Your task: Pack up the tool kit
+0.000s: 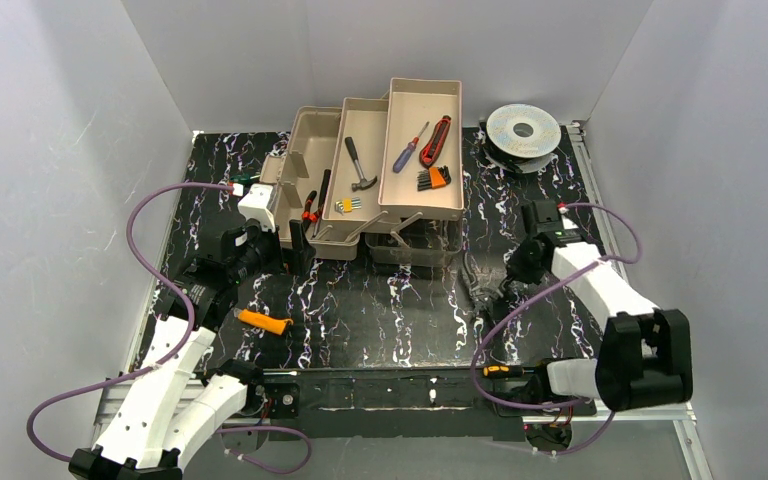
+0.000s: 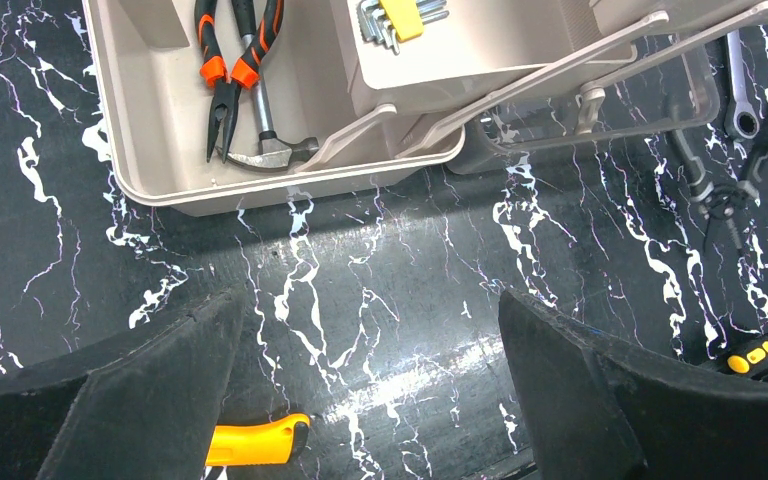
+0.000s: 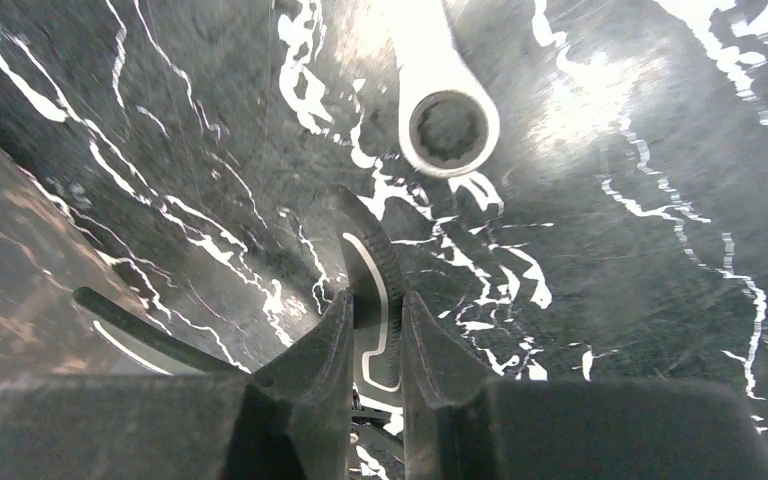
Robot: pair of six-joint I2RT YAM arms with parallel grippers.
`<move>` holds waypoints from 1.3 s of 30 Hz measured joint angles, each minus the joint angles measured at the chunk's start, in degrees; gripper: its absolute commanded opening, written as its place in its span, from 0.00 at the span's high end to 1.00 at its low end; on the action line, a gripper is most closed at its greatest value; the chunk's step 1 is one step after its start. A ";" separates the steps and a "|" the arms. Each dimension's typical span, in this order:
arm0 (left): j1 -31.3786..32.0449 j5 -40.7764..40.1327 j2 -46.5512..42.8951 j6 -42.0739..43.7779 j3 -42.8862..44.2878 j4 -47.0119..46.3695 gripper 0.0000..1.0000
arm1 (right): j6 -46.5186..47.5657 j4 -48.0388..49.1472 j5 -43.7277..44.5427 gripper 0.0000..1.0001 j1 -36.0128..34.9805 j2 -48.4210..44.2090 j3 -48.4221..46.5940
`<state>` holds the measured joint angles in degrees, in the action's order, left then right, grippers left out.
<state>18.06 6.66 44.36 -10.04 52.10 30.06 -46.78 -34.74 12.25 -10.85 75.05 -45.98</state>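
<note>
The tool kit's taupe toolbox (image 1: pixel 305 135) stands open at the back, its beige trays (image 1: pixel 422 100) fanned out. They hold a hammer (image 1: pixel 360 165), a screwdriver (image 1: pixel 410 148), a red knife (image 1: pixel 435 140) and hex keys (image 1: pixel 433 178); orange pliers (image 2: pixel 222 80) lie in the base bin. My left gripper (image 2: pixel 368 300) hangs open over bare table in front of the box, with an orange-handled tool (image 2: pixel 255 440) just beside its left finger. My right gripper (image 3: pixel 372 300) is shut on a black-handled tool (image 3: pixel 365 245) low over the table. A silver wrench (image 3: pixel 447 125) lies just beyond it.
A round silver wire spool (image 1: pixel 523 130) sits at the back right. The smoky lid (image 1: pixel 415 245) lies open at the box's right side, under the trays. A yellow-and-black screwdriver (image 1: pixel 505 370) lies near the right arm's base. Grey walls close in on both sides.
</note>
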 measured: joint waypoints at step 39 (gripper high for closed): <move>-0.24 4.52 1.38 -6.27 1.53 -1.99 0.04 | 11.23 5.79 -11.93 0.99 -24.02 25.49 -64.24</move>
<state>17.82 11.18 45.74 -16.32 53.63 28.08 -35.55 -28.95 0.32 -34.87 100.53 -110.21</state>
